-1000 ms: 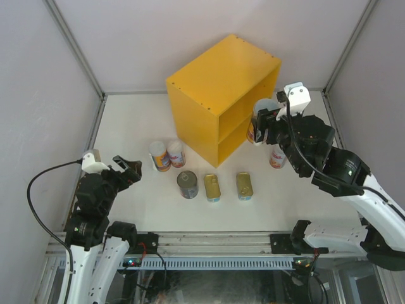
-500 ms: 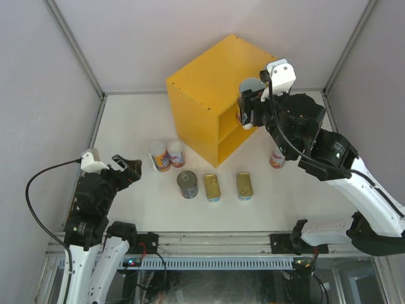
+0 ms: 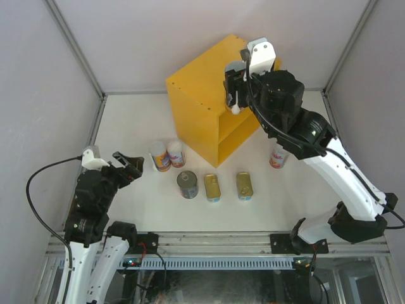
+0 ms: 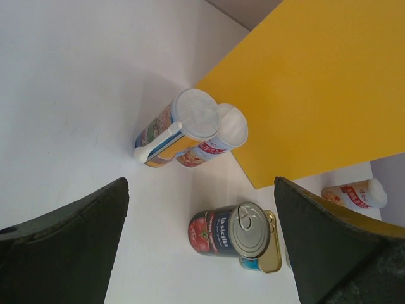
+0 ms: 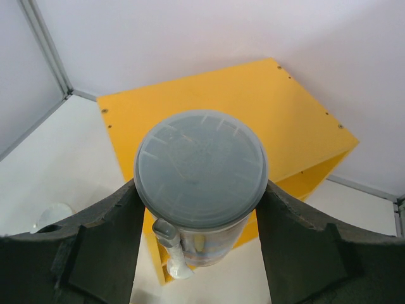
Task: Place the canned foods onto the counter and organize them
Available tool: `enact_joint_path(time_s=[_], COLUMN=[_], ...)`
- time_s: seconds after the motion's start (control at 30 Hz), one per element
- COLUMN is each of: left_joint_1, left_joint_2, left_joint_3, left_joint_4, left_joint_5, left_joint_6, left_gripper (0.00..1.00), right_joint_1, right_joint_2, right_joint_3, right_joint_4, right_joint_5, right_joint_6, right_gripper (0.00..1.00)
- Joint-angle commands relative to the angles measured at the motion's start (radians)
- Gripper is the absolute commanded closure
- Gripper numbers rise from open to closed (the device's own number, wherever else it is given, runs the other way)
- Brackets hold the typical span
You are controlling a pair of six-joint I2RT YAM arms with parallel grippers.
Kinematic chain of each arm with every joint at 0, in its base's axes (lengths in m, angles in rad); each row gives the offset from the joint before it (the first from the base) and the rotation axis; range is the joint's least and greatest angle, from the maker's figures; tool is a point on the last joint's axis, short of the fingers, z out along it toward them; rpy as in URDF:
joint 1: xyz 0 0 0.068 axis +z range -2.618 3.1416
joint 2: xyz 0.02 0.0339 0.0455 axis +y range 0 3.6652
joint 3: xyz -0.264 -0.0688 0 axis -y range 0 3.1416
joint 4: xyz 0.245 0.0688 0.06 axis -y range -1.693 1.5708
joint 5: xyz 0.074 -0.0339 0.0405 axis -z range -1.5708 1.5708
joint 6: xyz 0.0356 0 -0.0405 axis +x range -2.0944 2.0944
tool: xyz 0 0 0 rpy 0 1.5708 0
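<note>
My right gripper (image 3: pixel 233 87) is shut on a tall slim can (image 3: pixel 234 68) with a grey lid (image 5: pixel 201 168) and a white spoon clipped to its side. It hangs over the right part of the yellow counter's (image 3: pixel 205 79) flat top. Two tall cans (image 3: pixel 159 156) (image 3: pixel 176 153) stand at the counter's left front corner. A dark round tin (image 3: pixel 187 184) and two flat gold-topped tins (image 3: pixel 212 187) (image 3: pixel 244 185) lie in a row nearer me. One more tall can (image 3: pixel 277 157) stands to the right. My left gripper (image 3: pixel 130 166) is open and empty, left of the cans.
The left wrist view shows the two tall cans (image 4: pixel 183 123), the tomato tin (image 4: pixel 231 229) and a flat tin (image 4: pixel 269 253) ahead of the open fingers (image 4: pixel 69 247). Grey walls with metal frame bars enclose the white table (image 3: pixel 126 126).
The right arm has lifted the tall can up and to the left, from beside the counter's open shelf side to above its top. The left arm has barely moved.
</note>
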Motion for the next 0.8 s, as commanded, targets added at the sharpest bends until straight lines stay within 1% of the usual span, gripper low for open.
enact_joint_path(time_s=[0.0, 0.3, 0.6, 0.7, 0.77], left_joint_1=[-0.003, -0.002, -0.002, -0.002, -0.002], left_joint_2=[0.024, 0.062, 0.104, 0.113, 0.113], left_joint_3=[0.078, 0.080, 0.080, 0.065, 0.051], left_joint_4=[0.064, 0.094, 0.119, 0.151, 0.167], left_joint_5=[0.029, 0.040, 0.036, 0.053, 0.057], left_joint_6=[-0.016, -0.029, -0.029, -0.029, -0.058], left_gripper=[0.01, 0.01, 0.01, 0.01, 0.01], right_joint_1=[-0.065, -0.201, -0.338, -0.376, -0.400], right_joint_2=[0.022, 0.160, 0.329, 0.385, 0.424], right_joint_3=[0.113, 0.204, 0.365, 0.417, 0.455], right_joint_4=[0.183, 0.220, 0.227, 0.226, 0.221], right_joint_5=[-0.067, -0.196, -0.317, -0.352, -0.371], right_joint_6=[0.006, 0.037, 0.085, 0.101, 0.108], right_gripper=[1.00, 1.00, 1.00, 1.00, 1.00])
